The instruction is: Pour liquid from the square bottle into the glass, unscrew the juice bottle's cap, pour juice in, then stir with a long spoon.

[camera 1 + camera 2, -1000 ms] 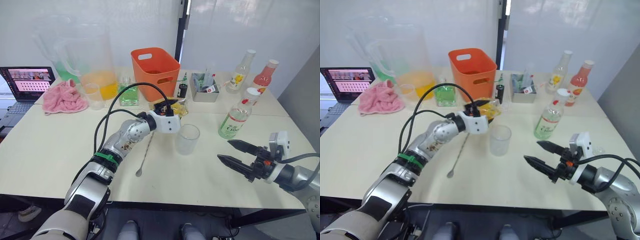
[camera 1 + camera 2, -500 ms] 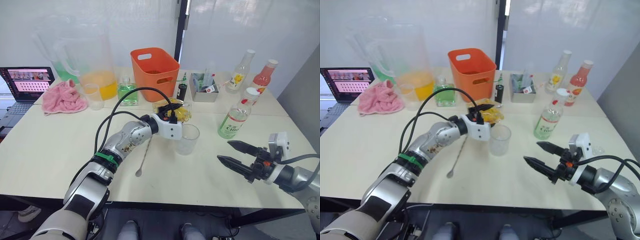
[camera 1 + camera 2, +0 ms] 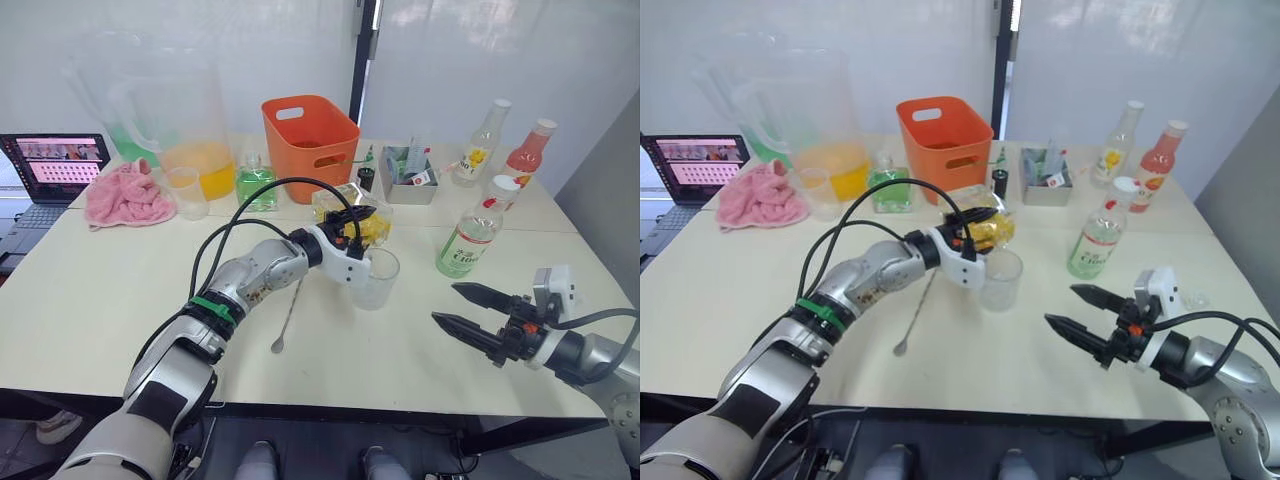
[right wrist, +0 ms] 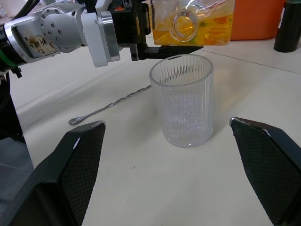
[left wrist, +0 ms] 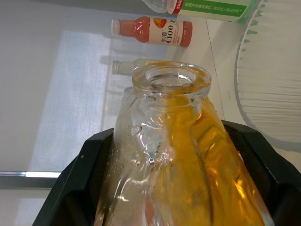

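**Q:** State the condition of each gripper.

**A:** The left gripper (image 3: 357, 222) is clamped on the square bottle (image 3: 360, 218), a clear, uncapped container holding orange-yellow liquid. The bottle is tipped on its side, with its open mouth just above the rim of the glass (image 3: 375, 278). The right gripper (image 3: 462, 308) holds nothing; its two black fingers are spread wide and sit low over the table (image 3: 90, 290), to the right of the glass and well apart from it.

**Q:** Locate the remaining task items.

**A:** The glass is a ribbed clear tumbler, upright near the table centre (the right wrist view shows no liquid in it). The long spoon (image 3: 289, 315), a thin metal stem, lies flat on the table under the left forearm, its bowl end nearest the front edge. The juice bottle (image 3: 472, 236) stands upright to the right of the glass, the cap (image 3: 503, 185) on its neck.

**Q:** Describe the surface and surroundings.

**A:** The table is smooth and cream-coloured, set against a white wall. Along the rear stand an orange plastic basket (image 3: 310, 130), a pitcher (image 3: 190, 120) with orange liquid, a small green bottle (image 3: 255, 183), a pink cloth (image 3: 125, 195), a laptop (image 3: 50, 170), a yellow-labelled bottle (image 3: 482, 130) and a pink-red bottle (image 3: 530, 150).
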### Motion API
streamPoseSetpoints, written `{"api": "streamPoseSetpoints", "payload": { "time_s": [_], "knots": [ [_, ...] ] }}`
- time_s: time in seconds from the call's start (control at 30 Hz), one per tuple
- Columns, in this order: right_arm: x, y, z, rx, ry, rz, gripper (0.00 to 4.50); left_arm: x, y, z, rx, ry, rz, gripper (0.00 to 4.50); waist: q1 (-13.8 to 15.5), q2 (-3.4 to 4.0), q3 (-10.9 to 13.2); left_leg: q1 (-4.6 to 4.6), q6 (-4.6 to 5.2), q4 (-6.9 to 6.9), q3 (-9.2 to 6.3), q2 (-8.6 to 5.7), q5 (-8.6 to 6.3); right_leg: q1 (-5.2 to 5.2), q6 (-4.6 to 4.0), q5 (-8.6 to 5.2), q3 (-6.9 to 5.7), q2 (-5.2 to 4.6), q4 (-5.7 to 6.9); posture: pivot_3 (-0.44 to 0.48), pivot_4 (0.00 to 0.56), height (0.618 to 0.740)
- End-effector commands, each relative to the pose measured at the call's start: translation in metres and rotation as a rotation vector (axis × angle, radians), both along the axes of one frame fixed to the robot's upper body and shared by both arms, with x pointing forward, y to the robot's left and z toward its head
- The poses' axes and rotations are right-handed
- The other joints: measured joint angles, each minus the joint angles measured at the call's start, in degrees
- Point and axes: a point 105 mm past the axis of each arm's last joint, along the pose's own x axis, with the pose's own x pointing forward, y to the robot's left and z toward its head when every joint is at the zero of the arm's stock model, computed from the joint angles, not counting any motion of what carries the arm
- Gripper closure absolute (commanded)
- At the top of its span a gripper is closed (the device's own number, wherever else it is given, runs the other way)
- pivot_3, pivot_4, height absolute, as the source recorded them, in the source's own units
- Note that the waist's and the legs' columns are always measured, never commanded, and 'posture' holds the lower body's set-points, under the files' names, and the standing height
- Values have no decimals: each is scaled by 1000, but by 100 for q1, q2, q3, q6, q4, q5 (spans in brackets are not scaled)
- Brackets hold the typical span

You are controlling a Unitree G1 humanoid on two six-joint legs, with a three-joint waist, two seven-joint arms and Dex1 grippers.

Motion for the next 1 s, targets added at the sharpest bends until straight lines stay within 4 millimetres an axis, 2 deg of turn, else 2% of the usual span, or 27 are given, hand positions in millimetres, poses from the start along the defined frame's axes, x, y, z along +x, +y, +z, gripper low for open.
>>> {"api": "streamPoseSetpoints", "payload": {
  "time_s": [0.03,0.47,1.0],
  "knots": [
    [-3,3,11,3,-46,16,26,-7,-10,41,-71,-133,-58,1701,7,0,0,0,0,0,0,0,0,0,0,0,0,0,0,0,150,725],
    [-3,2,8,13,-38,6,26,-3,-5,46,-54,-203,-21,1701,15,0,0,0,0,0,0,0,0,-1,0,0,0,0,1,0,150,725],
    [-1,3,7,18,-34,6,26,-3,-2,38,-10,-221,-18,1701,28,0,0,0,0,0,0,0,0,-1,0,0,0,0,2,0,150,725]
  ]
}}
